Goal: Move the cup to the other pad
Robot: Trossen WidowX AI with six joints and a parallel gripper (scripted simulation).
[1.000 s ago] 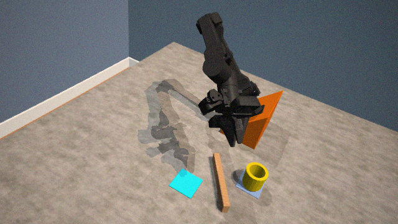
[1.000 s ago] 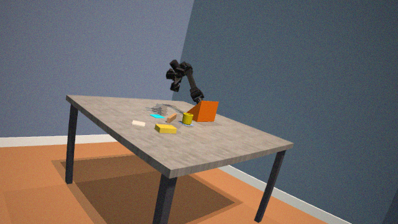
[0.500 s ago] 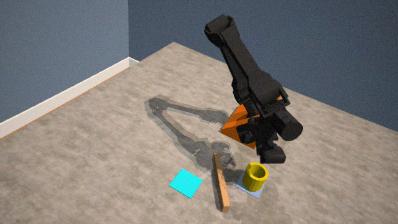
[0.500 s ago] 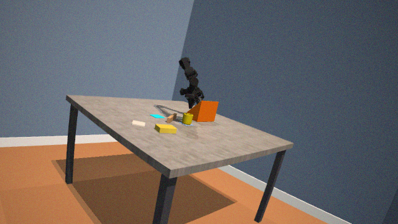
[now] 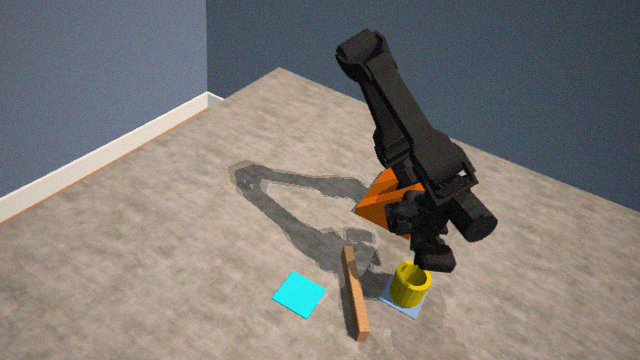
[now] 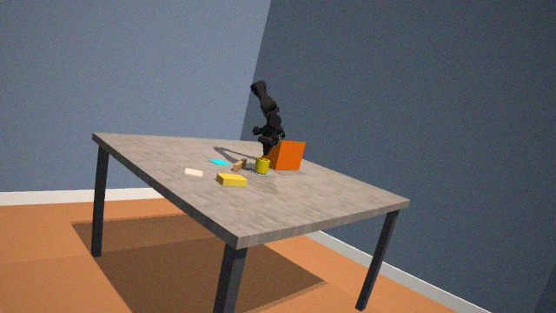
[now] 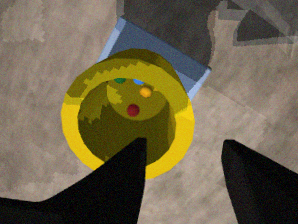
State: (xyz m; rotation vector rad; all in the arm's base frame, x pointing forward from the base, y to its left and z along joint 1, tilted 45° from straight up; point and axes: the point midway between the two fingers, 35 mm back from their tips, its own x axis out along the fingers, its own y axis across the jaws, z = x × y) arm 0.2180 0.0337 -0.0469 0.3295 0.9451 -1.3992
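Observation:
The yellow cup [image 5: 406,296] [image 6: 261,167] [image 7: 71,131] stands upright on the light blue pad [image 5: 413,313] [image 7: 140,39]. Several marbles lie inside it, among them a dark red marble [image 7: 133,110] and an orange marble [image 7: 145,92]. The other pad, a cyan one [image 5: 299,295] [image 6: 220,163], lies bare to the left in the top view. My gripper [image 7: 184,148] is partly open and holds nothing. In the wrist view one fingertip shows over the cup's opening and the other outside its rim. How high they are above the rim is hard to tell.
A long wooden bar [image 5: 355,295] [image 6: 240,164] lies between the two pads. A large orange wedge-shaped block [image 5: 374,207] [image 6: 290,156] stands behind the cup near the arm. A yellow block [image 6: 231,180] and a small whitish block [image 6: 194,172] lie on the table's near side in the exterior view.

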